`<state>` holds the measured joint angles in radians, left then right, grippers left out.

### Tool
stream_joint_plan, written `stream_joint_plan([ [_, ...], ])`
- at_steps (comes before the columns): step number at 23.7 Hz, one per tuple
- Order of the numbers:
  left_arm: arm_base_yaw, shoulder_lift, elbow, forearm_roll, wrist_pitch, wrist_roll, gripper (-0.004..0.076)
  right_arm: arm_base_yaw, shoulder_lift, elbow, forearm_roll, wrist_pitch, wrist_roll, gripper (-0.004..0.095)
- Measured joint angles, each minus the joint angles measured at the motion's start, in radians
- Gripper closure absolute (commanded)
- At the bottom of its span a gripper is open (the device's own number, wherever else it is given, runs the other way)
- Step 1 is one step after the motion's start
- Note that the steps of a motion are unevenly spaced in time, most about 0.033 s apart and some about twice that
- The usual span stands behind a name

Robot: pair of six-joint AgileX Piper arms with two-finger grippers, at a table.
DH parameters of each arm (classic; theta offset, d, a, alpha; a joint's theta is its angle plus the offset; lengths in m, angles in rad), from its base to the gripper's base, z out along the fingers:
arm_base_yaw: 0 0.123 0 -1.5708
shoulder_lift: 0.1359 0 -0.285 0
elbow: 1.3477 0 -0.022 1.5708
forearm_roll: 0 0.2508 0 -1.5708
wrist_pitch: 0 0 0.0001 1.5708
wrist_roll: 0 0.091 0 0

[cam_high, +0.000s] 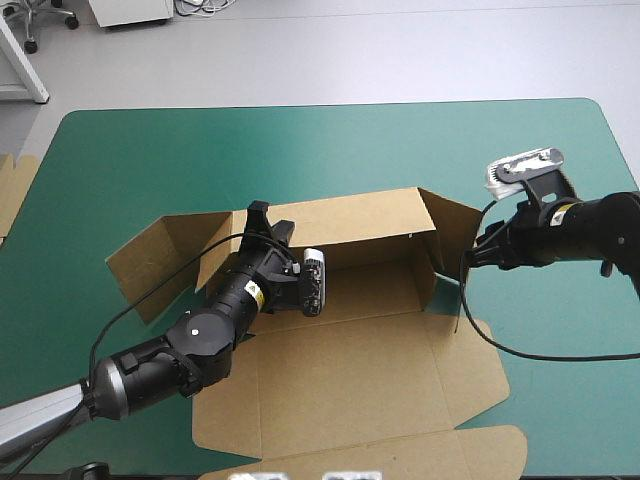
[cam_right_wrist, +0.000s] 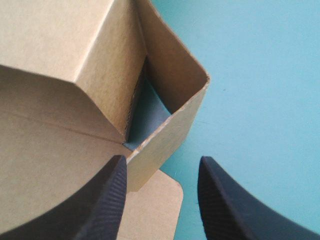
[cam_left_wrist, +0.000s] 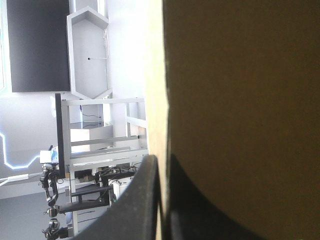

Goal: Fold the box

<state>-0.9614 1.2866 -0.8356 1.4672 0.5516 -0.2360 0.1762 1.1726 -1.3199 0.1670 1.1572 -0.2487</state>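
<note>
Teal-green cover (cam_high: 150,160) beneath box (cam_high: 350,370), left tool (cam_high: 270,222) pinching its wall, right tool (cam_right_wrist: 161,167) spread.

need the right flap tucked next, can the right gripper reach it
Probably yes: the right gripper is open, and the box flap stands just ahead between its fingers, nothing in the way.

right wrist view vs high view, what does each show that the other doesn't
Only the right wrist view: the right gripper open. Only the high view: the left gripper at the back wall, the near panels lying flat. Both: the brown box on the cover, the right gripper at a raised corner of the box, teal-green cover showing through a gap there.
</note>
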Motion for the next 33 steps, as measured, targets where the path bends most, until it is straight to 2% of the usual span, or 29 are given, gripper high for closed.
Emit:
stream_joint_plan([
  [5,0.000,0.000,0.000,0.000,0.000,0.000,0.0734,-0.013,0.028,-0.084,-0.019,0.000,0.051,0.0480],
  [8,0.000,0.000,0.000,0.000,0.000,0.000,0.0734,-0.049,0.079,-0.134,-0.010,-0.041,0.064,0.0480],
  [10,0.000,0.000,0.000,0.000,0.000,0.000,0.0734,-0.113,0.156,-0.187,0.041,-0.085,0.064,0.0481],
  [13,0.000,0.000,0.000,0.000,0.000,0.000,0.0734,-0.184,0.342,-0.288,0.112,-0.086,0.044,0.0493],
  [17,0.000,0.000,0.000,-0.001,0.000,0.018,0.0734,-0.190,0.492,-0.315,0.150,-0.070,0.013,0.0613],
  [20,0.000,0.000,0.000,-0.001,0.000,0.021,0.0734,-0.187,0.542,-0.315,0.201,-0.055,-0.038,0.0650],
  [27,0.000,0.000,0.000,-0.001,0.000,0.022,0.0734,-0.182,0.486,-0.186,0.291,-0.031,-0.125,0.0652],
  [33,0.000,0.000,0.000,-0.001,0.000,0.022,0.0734,-0.182,0.339,0.003,0.375,-0.106,-0.236,0.0652],
])
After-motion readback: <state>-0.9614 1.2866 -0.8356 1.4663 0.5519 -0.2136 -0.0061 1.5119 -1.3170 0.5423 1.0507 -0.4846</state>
